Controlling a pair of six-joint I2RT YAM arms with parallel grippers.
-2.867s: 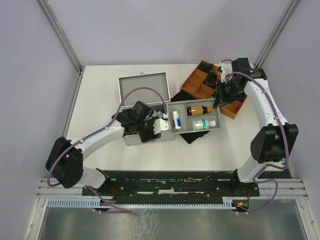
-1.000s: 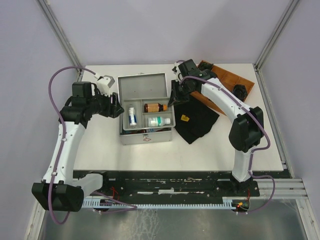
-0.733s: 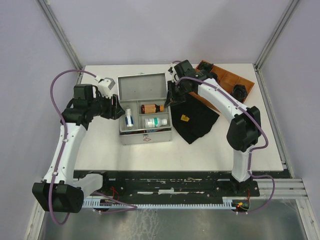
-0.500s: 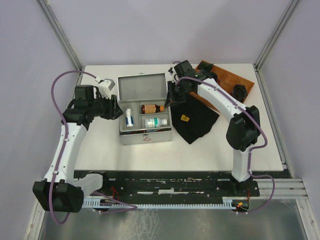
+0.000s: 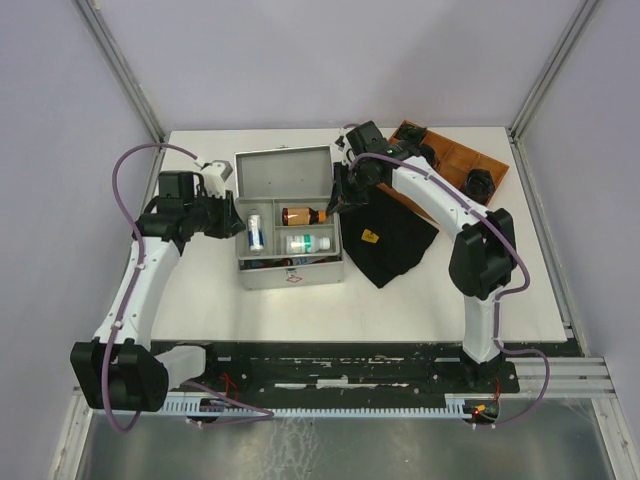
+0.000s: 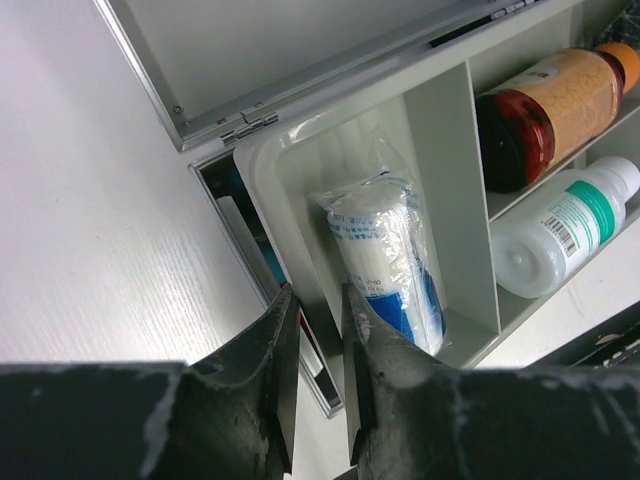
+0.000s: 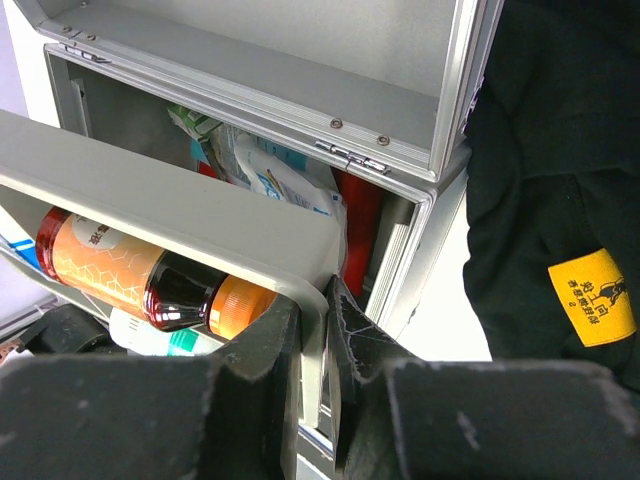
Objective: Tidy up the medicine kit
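Left wrist view: the left tool (image 6: 318, 300) had its two fingers close together, one on each side of the left wall of the tray (image 6: 440, 200). Whether they actually pressed on that wall could not be told. Just beyond the fingers, a wrapped bandage roll (image 6: 385, 260) lay in the tray's left compartment. An amber bottle (image 6: 550, 110) with an orange cap lay in the far right compartment, and a white bottle (image 6: 555, 230) with a green label in the near right one.

In the right wrist view, the right tool (image 7: 313, 300) was clamped on the tray's right rim at a corner, its fingers nearly together with the thin wall between them. Under the tray, packets lay inside the kit (image 7: 400, 240).

From the top external view, the two tools met the tray from opposite ends, the left tool (image 5: 233, 217) at its left and the right tool (image 5: 340, 200) at its right. The tray (image 5: 268, 215) sat across the mouth of the kit (image 5: 292, 275). The kit stood left of centre on the desk (image 5: 400, 300), its lid (image 5: 285, 170) opened toward the far side and a sticker on its near face. A black cloth (image 5: 395, 235) lay just right of the kit. A wooden box (image 5: 455, 155) sat at the far right.
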